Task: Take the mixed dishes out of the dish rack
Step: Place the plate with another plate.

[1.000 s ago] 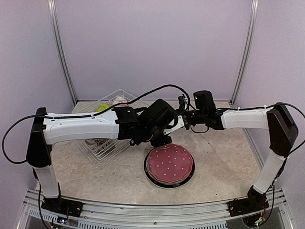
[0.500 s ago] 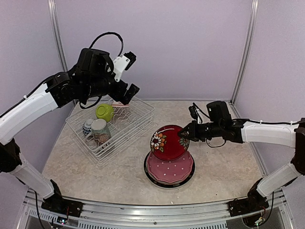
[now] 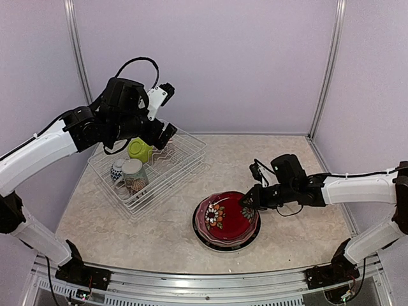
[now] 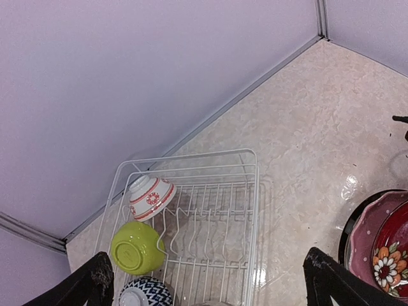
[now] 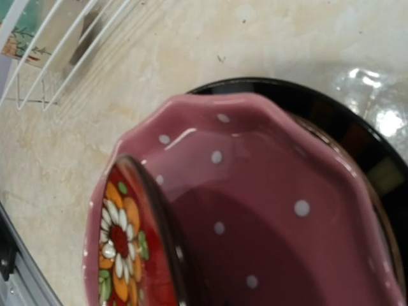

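The white wire dish rack (image 3: 167, 167) stands at the back left. It holds a lime green bowl (image 3: 140, 150), a blue-white bowl (image 3: 117, 169) and a cream patterned mug (image 3: 133, 178). The left wrist view also shows a red-white bowl (image 4: 150, 197) in the dish rack (image 4: 255, 210). My left gripper (image 3: 164, 135) hangs open above the rack, holding nothing. My right gripper (image 3: 246, 203) is shut on the right rim of the red floral plate (image 3: 223, 217). That plate leans low into the pink dotted plate (image 5: 268, 191), which sits on a black-rimmed plate (image 5: 331, 121).
The plate stack (image 3: 203, 237) sits in the middle front of the table. Purple walls with metal posts close in the back and sides. A rack corner (image 5: 57, 44) shows at the top left of the right wrist view.
My left arm has swung from the table's middle back up over the rack and its jaws have opened wide. My right gripper has lowered the red floral plate from upright onto the pink plate.
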Robot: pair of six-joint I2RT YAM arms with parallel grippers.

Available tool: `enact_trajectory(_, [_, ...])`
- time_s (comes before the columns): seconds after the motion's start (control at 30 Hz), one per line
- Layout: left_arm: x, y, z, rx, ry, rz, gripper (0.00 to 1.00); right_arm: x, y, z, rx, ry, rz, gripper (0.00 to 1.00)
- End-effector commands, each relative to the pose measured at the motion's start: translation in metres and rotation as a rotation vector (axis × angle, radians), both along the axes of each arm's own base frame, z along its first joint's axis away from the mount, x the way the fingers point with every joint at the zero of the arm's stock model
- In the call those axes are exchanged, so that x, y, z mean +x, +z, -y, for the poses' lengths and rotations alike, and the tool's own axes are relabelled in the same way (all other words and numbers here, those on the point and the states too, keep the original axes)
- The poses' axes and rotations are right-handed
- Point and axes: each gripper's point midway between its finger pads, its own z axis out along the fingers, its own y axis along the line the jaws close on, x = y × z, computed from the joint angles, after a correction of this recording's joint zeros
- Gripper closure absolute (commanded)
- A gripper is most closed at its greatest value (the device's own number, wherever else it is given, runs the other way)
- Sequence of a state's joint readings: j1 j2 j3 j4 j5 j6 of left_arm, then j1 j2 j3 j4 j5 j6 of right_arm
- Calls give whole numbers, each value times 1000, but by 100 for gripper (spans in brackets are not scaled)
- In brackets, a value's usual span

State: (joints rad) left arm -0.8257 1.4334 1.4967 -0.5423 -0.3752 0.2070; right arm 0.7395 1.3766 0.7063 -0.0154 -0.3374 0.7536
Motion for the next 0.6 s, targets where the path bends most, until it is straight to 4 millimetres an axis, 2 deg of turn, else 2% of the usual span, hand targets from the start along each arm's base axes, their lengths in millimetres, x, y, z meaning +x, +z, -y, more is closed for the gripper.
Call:
enact_trajectory(0.0, [1,8,-8,-2,22,32,1,4,3,-8,32,-5,21,100])
enact_trajectory(0.1, [8,1,-15,19,62,30,1,4,1,-13,27,10,1,97])
enact_trajectory(0.2, [15,-2,-20,3,84,2,1,6,-7,-10,-19,0,-7,91])
enact_trajectory(0.33, [14,0,-21,-44,83,-20,1,4,-14,-6,-66,-10,-22,76])
enact_trajectory(0.43, [15,2,-22,-48,85,-19,1,7,-10,0,-90,-34,-9,60])
enact_trajectory(0.57, [17,0,-23,-44,91,-26,1,9,0,2,-103,-43,5,48])
